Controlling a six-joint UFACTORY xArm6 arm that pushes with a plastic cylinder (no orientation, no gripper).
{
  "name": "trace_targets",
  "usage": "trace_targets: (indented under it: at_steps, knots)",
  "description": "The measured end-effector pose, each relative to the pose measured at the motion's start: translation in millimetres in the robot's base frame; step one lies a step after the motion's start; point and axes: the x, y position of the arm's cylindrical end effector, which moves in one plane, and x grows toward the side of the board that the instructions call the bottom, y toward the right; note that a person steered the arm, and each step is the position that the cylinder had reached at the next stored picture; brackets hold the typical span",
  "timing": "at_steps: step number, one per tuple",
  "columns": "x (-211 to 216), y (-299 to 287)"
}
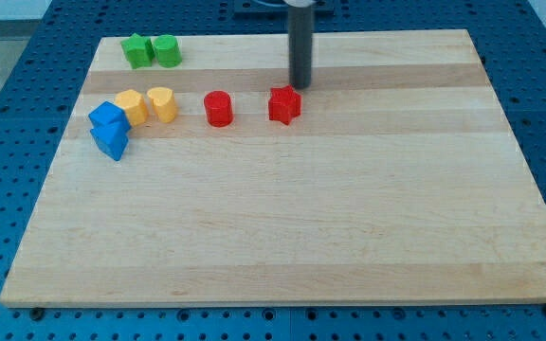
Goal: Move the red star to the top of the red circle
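Note:
The red star lies on the wooden board in the upper middle of the view. The red circle lies to its left, about a block's width away, at nearly the same height in the view. My tip is just above and slightly right of the red star, very close to its upper right edge. The dark rod rises from there out of the view's top.
Two green blocks sit side by side at the board's top left. Two yellow blocks lie left of the red circle. Two blue blocks lie left of and below the yellow ones.

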Motion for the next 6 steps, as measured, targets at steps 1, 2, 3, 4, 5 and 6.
trace_targets:
  at_steps: [1, 2, 3, 4, 5, 6]
  knots:
    - [35.2, 36.0]
    - [53.5, 34.8]
    - [53.4, 10.1]
    - [46.2, -14.4]
    - [33.6, -32.2]
    - [31.6, -65.9]
